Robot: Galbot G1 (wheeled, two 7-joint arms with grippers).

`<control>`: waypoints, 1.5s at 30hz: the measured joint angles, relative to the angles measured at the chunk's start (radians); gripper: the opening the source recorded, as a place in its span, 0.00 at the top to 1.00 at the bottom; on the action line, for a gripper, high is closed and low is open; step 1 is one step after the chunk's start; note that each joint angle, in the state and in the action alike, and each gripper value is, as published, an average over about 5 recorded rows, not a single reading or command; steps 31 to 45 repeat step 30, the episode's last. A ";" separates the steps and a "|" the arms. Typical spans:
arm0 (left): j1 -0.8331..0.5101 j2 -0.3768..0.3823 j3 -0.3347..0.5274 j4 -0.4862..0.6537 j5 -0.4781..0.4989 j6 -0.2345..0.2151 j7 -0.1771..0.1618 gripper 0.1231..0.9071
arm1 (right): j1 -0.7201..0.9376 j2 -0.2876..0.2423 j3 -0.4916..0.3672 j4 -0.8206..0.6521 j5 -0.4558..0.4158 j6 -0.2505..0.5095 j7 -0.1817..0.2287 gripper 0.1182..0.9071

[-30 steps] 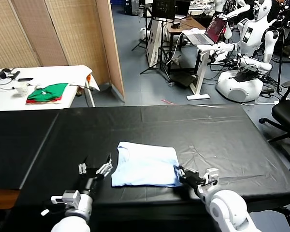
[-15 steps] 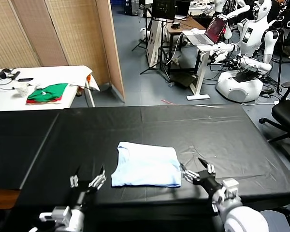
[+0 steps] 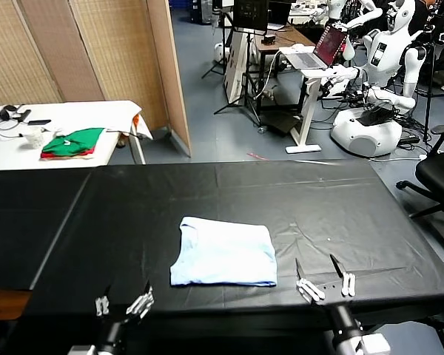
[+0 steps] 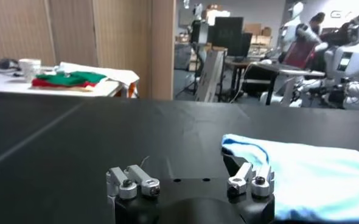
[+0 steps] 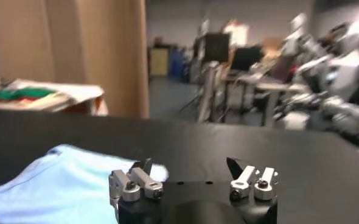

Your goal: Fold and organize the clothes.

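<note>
Head view shows the pale blue T-shirt [image 3: 223, 253] lying folded into a flat rectangle on the black tabletop [image 3: 340, 200], near its front edge and roughly midway between the two arms. Nothing lies on top of the shirt, and no other object sits on the black cloth around it.

The left tool [image 3: 123, 305] hangs at the front edge, off the shirt's near left corner, fingers spread apart and empty. The right tool [image 3: 323, 281] is off the shirt's near right corner, its fingers also spread wide with nothing between them. Neither touches the fabric; bare black cloth separates each from the shirt.

From the left wrist view, the shirt's edge [image 4: 301, 179] lies just beyond one fingertip, flat on the tabletop.

Behind the tabletop, to the left, a white table [image 3: 74, 122] carries a folded green-and-red garment stack [image 3: 72, 143] and a white cup [image 3: 34, 136]. A woven screen [image 3: 96, 52] stands behind it. Farther back on the right stand a laptop on a stand [image 3: 322, 48], white robots [image 3: 377, 81] and an office chair [image 3: 438, 174], all well apart from the work area.
</note>
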 joint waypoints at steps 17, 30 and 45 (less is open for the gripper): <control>0.072 -0.027 0.023 -0.003 0.071 -0.030 0.007 0.00 | -0.098 0.007 0.009 -0.006 0.000 0.036 0.022 0.00; 0.070 -0.025 0.020 -0.003 0.072 -0.029 0.012 0.00 | -0.101 0.007 0.009 -0.007 0.001 0.037 0.021 0.00; 0.070 -0.025 0.020 -0.003 0.072 -0.029 0.012 0.00 | -0.101 0.007 0.009 -0.007 0.001 0.037 0.021 0.00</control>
